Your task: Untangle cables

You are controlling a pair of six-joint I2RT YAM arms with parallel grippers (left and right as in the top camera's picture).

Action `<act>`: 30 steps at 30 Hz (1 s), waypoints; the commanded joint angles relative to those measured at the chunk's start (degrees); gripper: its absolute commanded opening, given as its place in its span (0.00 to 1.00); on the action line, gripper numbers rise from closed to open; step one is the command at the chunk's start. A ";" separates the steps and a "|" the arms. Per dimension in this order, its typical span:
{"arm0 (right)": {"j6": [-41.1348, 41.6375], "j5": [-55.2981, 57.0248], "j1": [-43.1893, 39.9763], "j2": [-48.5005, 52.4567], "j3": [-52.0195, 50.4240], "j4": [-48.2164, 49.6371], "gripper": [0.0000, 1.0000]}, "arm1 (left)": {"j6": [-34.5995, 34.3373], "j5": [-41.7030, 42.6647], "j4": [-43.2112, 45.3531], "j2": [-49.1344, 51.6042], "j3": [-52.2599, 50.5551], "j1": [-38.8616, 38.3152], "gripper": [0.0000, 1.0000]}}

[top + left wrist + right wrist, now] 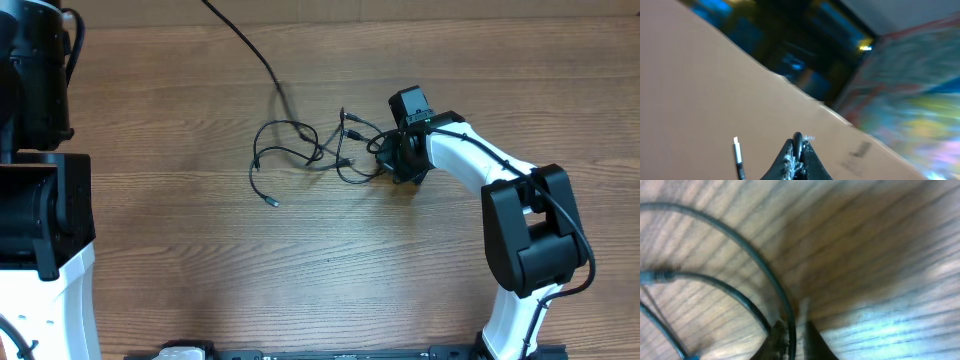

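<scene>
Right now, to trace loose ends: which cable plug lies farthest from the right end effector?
The plug at the tangle's lower-left tip, lying apart by itself; the other plugs lie nearer the right end effector.

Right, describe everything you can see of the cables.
The cables are thin, black, flexible cords lying in a loose tangle of overlapping loops, mostly flat on the wooden table near its centre, with one strand rising to the left gripper. Small plugs stick out of the tangle, and one plug end trails free at the lower left. At the tangle's right edge, one strand runs between the slightly parted fingers of the right gripper.
</scene>
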 commanded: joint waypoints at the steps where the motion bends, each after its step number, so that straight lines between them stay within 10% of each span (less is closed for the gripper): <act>1: 0.17 4.85 -0.31 2.51 -2.56 -0.61 0.62 | 8.22 -12.26 -5.18 -0.13 1.01 -0.04 0.04; 3: -0.02 4.66 -0.31 2.51 -2.56 -0.63 0.92 | 9.90 -12.92 -8.13 0.15 1.01 -0.04 0.04; 5: -1.14 3.72 -0.31 2.51 -2.49 -0.68 1.00 | 11.15 -12.87 -10.21 0.57 1.01 -0.11 0.04; 18: -2.40 2.67 -0.35 1.60 -2.40 0.17 1.00 | 4.48 9.81 4.46 -0.11 8.92 -0.13 0.04; 30: -4.87 -0.35 -0.35 1.22 -2.40 -0.92 1.00 | 12.00 -1.57 -25.33 1.97 12.26 -0.13 0.04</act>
